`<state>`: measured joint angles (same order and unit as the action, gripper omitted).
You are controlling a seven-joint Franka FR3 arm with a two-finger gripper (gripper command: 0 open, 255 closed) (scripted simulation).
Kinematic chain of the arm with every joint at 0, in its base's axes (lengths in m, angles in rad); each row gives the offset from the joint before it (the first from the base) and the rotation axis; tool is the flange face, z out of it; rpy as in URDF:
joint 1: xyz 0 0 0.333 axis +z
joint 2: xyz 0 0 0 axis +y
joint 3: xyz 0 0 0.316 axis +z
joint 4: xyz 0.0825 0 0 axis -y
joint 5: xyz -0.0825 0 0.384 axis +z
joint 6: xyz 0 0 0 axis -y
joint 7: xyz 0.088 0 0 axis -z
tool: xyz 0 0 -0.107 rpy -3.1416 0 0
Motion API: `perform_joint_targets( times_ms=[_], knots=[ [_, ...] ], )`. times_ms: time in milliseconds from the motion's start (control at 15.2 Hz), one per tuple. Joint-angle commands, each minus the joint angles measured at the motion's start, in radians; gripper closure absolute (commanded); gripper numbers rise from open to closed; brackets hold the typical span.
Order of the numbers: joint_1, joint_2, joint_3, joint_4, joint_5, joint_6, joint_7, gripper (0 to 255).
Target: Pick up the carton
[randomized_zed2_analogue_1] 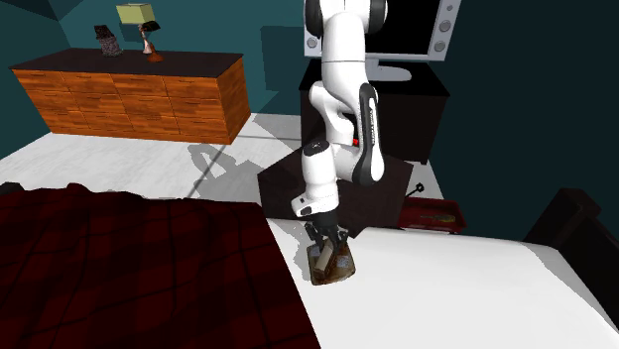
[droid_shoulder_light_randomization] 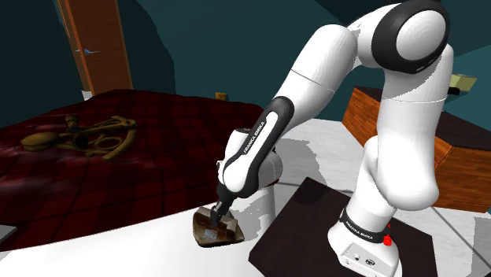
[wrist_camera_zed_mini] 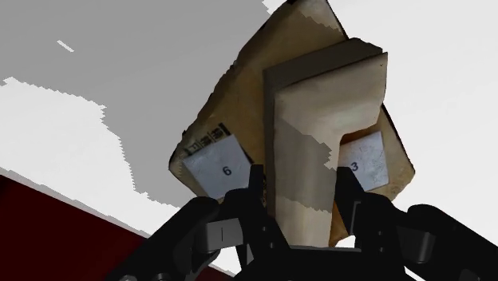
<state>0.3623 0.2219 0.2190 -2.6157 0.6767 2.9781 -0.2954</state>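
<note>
The carton (droid_shoulder_light_randomization: 214,228) is a flat, brownish cardboard piece lying on the white, uncovered part of the bed. It also appears in the second exterior view (randomized_zed2_analogue_1: 335,268). In the wrist view the carton (wrist_camera_zed_mini: 319,96) has a raised pale ridge down its middle and white labels marked 6 and 3. My black gripper (droid_shoulder_light_randomization: 218,211) reaches down onto it from above (randomized_zed2_analogue_1: 325,241). Its fingers (wrist_camera_zed_mini: 257,195) press against both sides of the ridge, so the gripper (wrist_camera_zed_mini: 302,203) is shut on the carton.
The bed's dark red plaid cover (droid_shoulder_light_randomization: 118,185) lies right next to the carton, with a tan object (droid_shoulder_light_randomization: 86,134) on it. A wooden dresser (randomized_zed2_analogue_1: 139,94) with a lamp (randomized_zed2_analogue_1: 139,18) stands behind. The black stand (droid_shoulder_light_randomization: 315,228) and a red item (randomized_zed2_analogue_1: 432,213) are nearby.
</note>
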Motion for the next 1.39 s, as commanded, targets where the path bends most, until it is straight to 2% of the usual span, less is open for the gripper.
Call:
perform_joint_targets(
  times_ms=[0,198,660,1188,1320],
  knots=[
    [0.000,0.001,0.000,0.000,0.000,0.000,0.000,255],
    [-0.002,-0.001,0.003,-0.003,0.004,0.001,-0.004,255],
    [0.034,-0.124,-0.056,-0.032,-0.113,-0.095,0.110,255],
    [0.031,-0.254,-0.076,-0.042,-0.223,-0.212,0.213,255],
    [0.030,-0.256,-0.076,-0.043,-0.225,-0.214,0.215,255]
  ],
)
